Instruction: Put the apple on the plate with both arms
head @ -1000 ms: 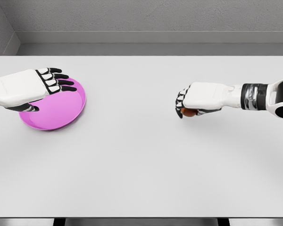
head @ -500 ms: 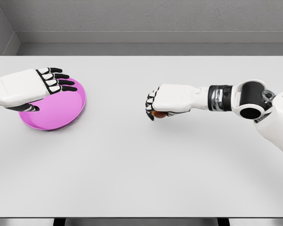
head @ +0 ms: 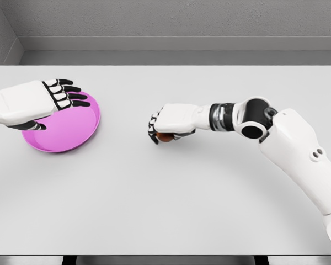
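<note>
Item 1, table (head: 171, 210): white, bare across its near half as I see it from the head camera.

Item 2, right hand (head: 166, 122): arm reaches in from the lower right, stretched toward the table's middle. Fingers curled down around the apple (head: 165, 137), which shows only as a small reddish patch under the palm. Whether it is lifted clear of the table or skimming it, I cannot tell.

Item 3, plate (head: 71, 132): pink, near the left edge, well apart from the apple. Nothing lies in the part I can see.

Item 4, left hand (head: 41, 102): over the plate's far left rim, fingers extended and slightly spread, holding nothing. Contact with the plate cannot be confirmed.

Status, my reading: apple grasped and roughly mid-table; placement not yet done. Remaining: either carry it across to the plate, or pass it to the left hand, then release it inside the rim.
</note>
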Motion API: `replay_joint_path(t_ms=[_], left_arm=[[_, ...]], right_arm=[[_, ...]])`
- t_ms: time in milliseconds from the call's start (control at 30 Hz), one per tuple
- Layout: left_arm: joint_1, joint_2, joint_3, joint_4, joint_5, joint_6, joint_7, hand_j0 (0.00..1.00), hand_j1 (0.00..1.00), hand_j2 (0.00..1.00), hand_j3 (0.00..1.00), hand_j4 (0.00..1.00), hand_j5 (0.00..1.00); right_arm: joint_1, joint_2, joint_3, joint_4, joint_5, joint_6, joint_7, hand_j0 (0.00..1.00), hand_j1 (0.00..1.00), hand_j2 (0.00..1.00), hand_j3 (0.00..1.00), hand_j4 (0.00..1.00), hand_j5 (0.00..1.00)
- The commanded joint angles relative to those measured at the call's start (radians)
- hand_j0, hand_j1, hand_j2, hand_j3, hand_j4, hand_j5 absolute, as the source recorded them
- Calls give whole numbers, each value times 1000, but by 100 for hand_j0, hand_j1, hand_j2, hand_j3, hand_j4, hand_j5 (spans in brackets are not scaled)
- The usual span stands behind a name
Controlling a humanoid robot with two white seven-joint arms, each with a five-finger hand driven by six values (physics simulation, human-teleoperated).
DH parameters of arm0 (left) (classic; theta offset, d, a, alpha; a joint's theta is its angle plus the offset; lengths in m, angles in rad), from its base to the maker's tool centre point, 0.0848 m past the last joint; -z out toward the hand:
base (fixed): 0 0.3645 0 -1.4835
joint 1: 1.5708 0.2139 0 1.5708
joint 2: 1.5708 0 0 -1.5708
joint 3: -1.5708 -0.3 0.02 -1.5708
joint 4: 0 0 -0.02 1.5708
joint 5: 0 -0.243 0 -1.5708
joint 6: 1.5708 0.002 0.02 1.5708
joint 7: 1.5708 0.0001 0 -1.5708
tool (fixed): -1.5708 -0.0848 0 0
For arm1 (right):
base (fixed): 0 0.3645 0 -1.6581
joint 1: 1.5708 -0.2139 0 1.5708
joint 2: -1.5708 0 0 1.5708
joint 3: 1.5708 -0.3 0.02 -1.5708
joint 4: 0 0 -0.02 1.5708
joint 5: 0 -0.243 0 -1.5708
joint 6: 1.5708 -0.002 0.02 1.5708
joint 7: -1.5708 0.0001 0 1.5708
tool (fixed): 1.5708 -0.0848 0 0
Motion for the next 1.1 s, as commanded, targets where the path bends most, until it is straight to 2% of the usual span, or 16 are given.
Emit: replay_joint_path(t_ms=[0,267,333,367,433,467,533,733,833,867,967,1033,1067], left_arm=[[0,1,1,0,6,1,1,100,100,100,100,100,100],[3,1,2,0,6,1,1,100,100,100,100,100,100],[2,4,2,2,6,1,1,100,100,100,100,100,100],[2,4,2,0,6,1,1,100,100,100,100,100,100],[3,3,2,-8,6,1,1,100,100,100,100,100,100],[2,4,2,-11,6,1,1,100,100,100,100,100,100],[3,3,2,-12,6,1,1,100,100,100,100,100,100],[5,1,2,-12,4,1,-1,100,100,100,100,100,100],[6,0,2,-11,3,1,-1,100,100,100,100,100,100],[5,-3,2,-11,1,1,-1,100,100,100,100,100,100],[5,-11,2,-11,-3,1,-1,100,100,100,100,100,100],[3,-17,-1,-11,-5,1,-1,100,100,100,100,100,100],[5,-39,-4,-11,-8,1,-3,100,100,100,100,100,100]], right_arm=[[0,10,0,18,1,3,0,42,42,42,42,42,42],[0,36,3,62,31,3,0,43,43,43,43,43,43],[2,35,3,61,33,3,0,46,46,46,46,46,46],[2,35,3,62,33,3,0,52,52,52,52,52,52],[2,35,3,64,33,3,0,55,55,55,55,55,55],[2,36,3,73,33,3,0,63,63,63,63,63,63],[2,36,3,84,33,3,0,97,97,97,97,97,97],[0,36,2,75,31,3,0,100,100,100,100,100,100],[0,18,-12,15,27,3,0,100,100,100,100,100,100],[0,-2,-53,-37,27,3,0,100,100,100,100,100,100],[3,-59,-153,-120,24,3,0,100,100,100,100,100,100],[12,-122,-219,-166,16,3,0,100,100,100,100,100,100],[31,-157,-282,-194,2,3,0,100,100,100,100,100,100]])
